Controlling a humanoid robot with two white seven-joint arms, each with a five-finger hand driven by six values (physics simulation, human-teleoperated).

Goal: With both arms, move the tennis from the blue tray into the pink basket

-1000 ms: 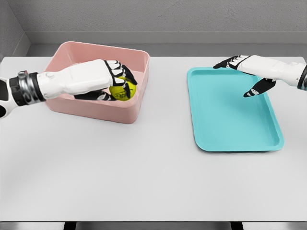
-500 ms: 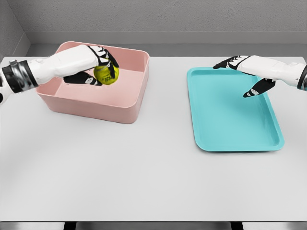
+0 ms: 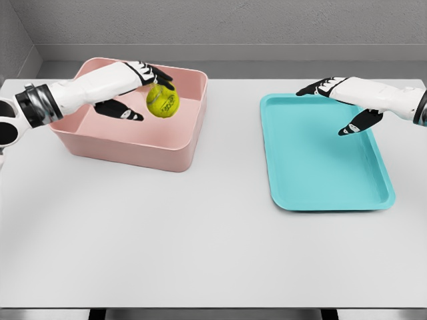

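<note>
A yellow-green tennis ball (image 3: 162, 101) hangs in the air over the inside of the pink basket (image 3: 175, 157), close to its right wall. My left hand (image 3: 148, 99) is above the basket and open. Its fingers (image 3: 157, 75) are spread just above the ball and its thumb stands off to the ball's left. My right hand (image 3: 323, 110) hovers open over the far part of the blue tray (image 3: 320, 187), holding nothing. The tray has nothing lying in it.
Basket and tray stand on a white table (image 3: 200, 247), basket at the far left, tray at the right. A grey wall runs behind the table's back edge.
My left hand carried the ball up and back inside the basket, then spread its fingers. The ball now sits free just below them. The right hand has not moved.
</note>
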